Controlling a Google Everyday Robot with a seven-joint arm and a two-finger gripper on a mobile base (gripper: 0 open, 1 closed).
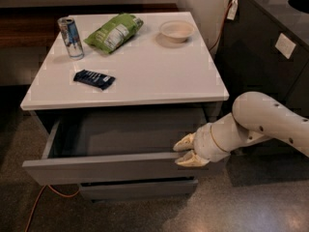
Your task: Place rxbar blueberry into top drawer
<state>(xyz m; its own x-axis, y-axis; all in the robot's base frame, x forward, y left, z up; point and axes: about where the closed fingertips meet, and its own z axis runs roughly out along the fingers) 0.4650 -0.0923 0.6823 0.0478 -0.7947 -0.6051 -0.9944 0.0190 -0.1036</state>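
The rxbar blueberry, a small dark navy bar, lies flat on the left part of the white cabinet top. Below it the top drawer stands pulled out, its grey inside bare. My gripper is at the right end of the drawer front. One cream finger sits inside the top edge and the other outside, shut on the front panel. The bar is far up and left of the gripper.
On the top also stand a silver-blue can, a green chip bag and a pale bowl. A shallower drawer sits below. An orange cable lies on the floor at left; a dark cabinet stands at right.
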